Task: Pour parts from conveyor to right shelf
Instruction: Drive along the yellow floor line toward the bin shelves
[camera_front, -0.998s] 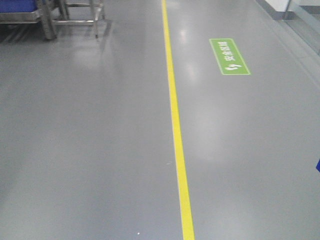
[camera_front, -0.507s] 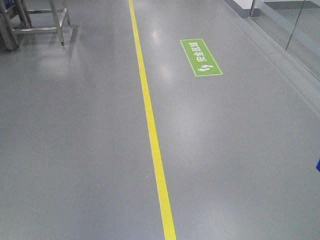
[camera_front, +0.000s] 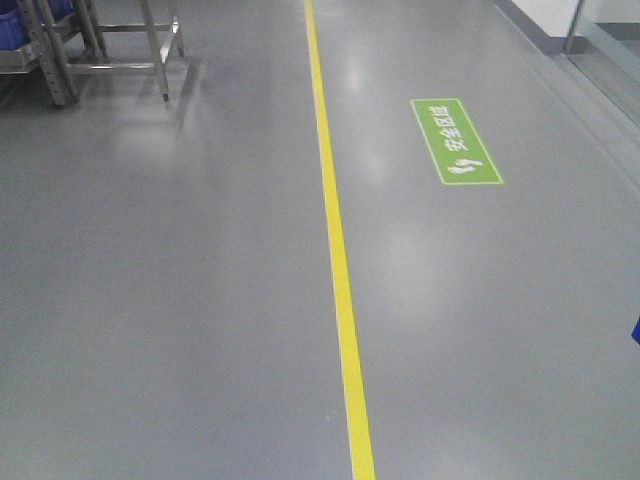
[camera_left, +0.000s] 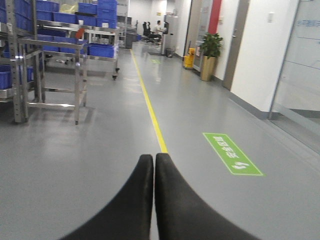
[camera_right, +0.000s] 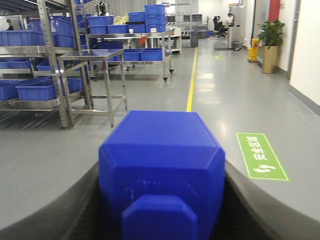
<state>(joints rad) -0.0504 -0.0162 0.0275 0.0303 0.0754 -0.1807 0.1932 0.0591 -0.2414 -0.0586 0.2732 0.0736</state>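
Two grippers, two states. Left gripper (camera_left: 154, 157): black fingers (camera_left: 135, 200) are pressed tip to tip with nothing between them, pointing down the aisle at 12 o'clock. Right gripper (camera_right: 162, 170): clamped on a blue bin (camera_right: 160, 140), with a grey finger (camera_right: 55, 210) on each flank. The bin fills the right wrist view from centre to 6 o'clock.

Hard to read:
- The bin shows only its outer walls to the wrist camera, so I cannot tell if parts are inside.
- The right fingertips are hidden behind the bin.
- The front view catches only a blue sliver (camera_front: 636, 330) at the 3 o'clock edge, and I cannot tell what it is.
- I cannot tell which rack is the target shelf.

Containers, left to right:
- Front view: rack legs (camera_front: 60, 50) and a blue crate corner (camera_front: 10, 20) at 10 o'clock, both cut off by the frame.
- Left wrist view: steel table (camera_left: 50, 44) at 9 o'clock, blue crates on a cart (camera_left: 102, 50) at 11. Their contents are too far away to make out.
- Right wrist view: tiered shelving (camera_right: 52, 60) at 9 o'clock loaded with blue tubs (camera_right: 35, 90). Their insides are not visible.

Floor: yellow line (camera_front: 335, 250) runs 6 to 12, with a green floor sign (camera_front: 455, 140) at 1 o'clock. A potted plant (camera_left: 210, 50) stands by the wall at 1 o'clock in the left wrist view.
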